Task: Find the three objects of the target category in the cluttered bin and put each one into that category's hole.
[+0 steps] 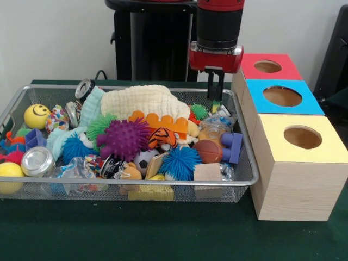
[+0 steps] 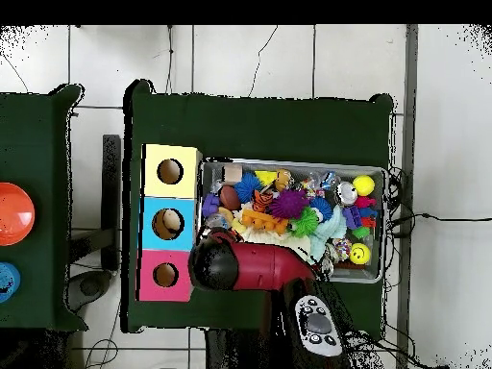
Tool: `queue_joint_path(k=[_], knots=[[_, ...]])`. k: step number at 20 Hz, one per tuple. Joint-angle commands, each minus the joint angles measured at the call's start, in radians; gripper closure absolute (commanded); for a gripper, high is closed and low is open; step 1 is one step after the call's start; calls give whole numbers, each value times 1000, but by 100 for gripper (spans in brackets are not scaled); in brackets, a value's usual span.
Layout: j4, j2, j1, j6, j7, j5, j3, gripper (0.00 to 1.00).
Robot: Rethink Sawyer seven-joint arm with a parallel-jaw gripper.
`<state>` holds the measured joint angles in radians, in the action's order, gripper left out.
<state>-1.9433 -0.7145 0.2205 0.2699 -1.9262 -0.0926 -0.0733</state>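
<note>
My hand [image 1: 216, 89] hangs over the bin's [image 1: 136, 185] far corner beside the red box [image 1: 283, 68]; I can't tell how far open it is or whether it carries anything. The bin looks full, so I judge sorting barely begun. Overhead alone hints at something pale inside the blue box's hole [image 2: 170, 223].

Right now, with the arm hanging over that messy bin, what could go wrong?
1. The gripper hangs by the bin's far rim; coming down, it might knock the wire edge instead of a toy.
2. The toys lie heaped and touching. Grabbing near the purple spiky ball could drag out the orange block or the cream cloth.
3. The holes in the three boxes are round and not wide, so a bulky toy might jam or fall beside them.
</note>
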Motion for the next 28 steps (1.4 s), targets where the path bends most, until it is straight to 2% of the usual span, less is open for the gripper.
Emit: queue_joint_path(k=[1,10,11,20,28], knots=[[75,-21,36,77,51,-65,-111,100],[65,-21,32,30,16,-88,-112,100],[64,-22,32,22,10,-93,-112,0],[67,-24,28,46,0,-91,-107,0],[105,30,51,53,15,-80,-141,0]])
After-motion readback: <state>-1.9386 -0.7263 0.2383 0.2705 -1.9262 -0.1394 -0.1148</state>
